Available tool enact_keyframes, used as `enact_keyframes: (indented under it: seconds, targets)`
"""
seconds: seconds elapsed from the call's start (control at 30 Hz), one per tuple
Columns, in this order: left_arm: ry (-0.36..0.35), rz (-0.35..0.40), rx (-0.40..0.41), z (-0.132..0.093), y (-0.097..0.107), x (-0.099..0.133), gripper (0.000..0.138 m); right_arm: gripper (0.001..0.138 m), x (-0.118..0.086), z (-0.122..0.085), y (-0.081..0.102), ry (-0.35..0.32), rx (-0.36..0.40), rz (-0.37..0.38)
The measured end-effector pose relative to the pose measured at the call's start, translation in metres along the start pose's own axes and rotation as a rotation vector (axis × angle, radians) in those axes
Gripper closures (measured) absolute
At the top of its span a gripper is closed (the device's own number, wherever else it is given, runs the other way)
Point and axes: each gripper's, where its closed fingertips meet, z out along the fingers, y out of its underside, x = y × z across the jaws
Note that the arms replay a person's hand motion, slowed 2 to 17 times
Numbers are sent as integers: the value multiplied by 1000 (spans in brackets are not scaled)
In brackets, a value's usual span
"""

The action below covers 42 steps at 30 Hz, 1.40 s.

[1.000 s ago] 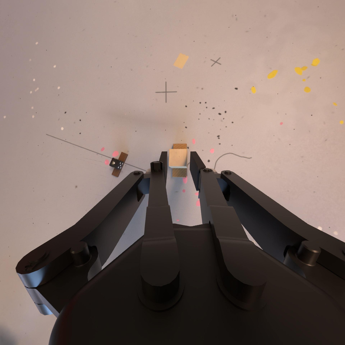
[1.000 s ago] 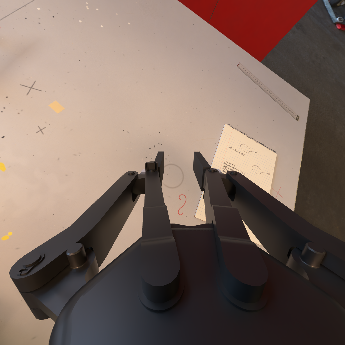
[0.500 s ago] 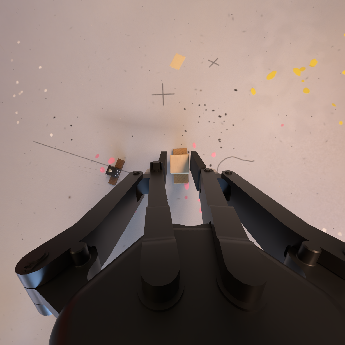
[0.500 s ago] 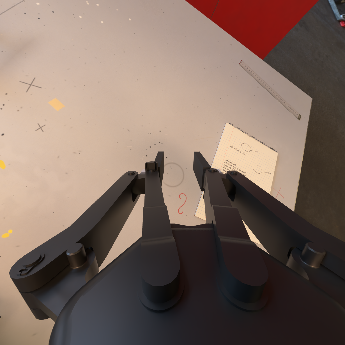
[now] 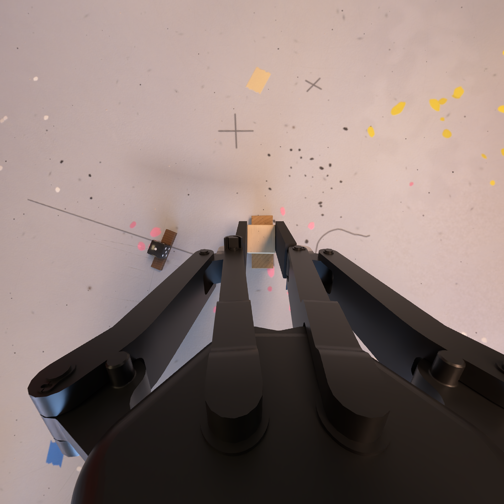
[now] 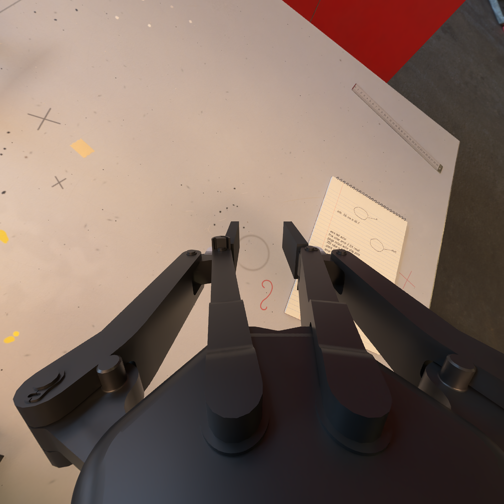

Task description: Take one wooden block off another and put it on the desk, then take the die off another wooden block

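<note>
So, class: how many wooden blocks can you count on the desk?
3: pale block between the left gripper's fingers, atop a darker block; a third block under the die.

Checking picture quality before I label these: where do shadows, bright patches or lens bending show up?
Left wrist view: a soft broad shadow lies across the desk beyond the pale wooden block, whose top is brightly lit; wide-angle bending swells the near linkage. Right wrist view: even warm light, sharp ruler.

One block [image 5: 260,236] lies on the middle of another block [image 5: 262,260]; to their left a die [image 5: 159,248] sits on a third block [image 5: 163,252]; the notepad [image 6: 357,245] lies near the ruler [image 6: 396,127] at the desk [image 6: 191,109] corner.
</note>
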Motion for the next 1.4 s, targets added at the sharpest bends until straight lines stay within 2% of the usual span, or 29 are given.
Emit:
enact_keyframes:
  seconds: [0.3,0.87,1.4]
  targets:
    - [-13,26,-15,1,0,0,111,96,-1,0,1,-2,-7,-5]
    - [-56,29,-17,-2,4,-3,111,96,-4,0,2,-13,-12,-17]
    - [-59,32,-35,2,5,-4,110,96,-5,0,3,-20,-19,-20]
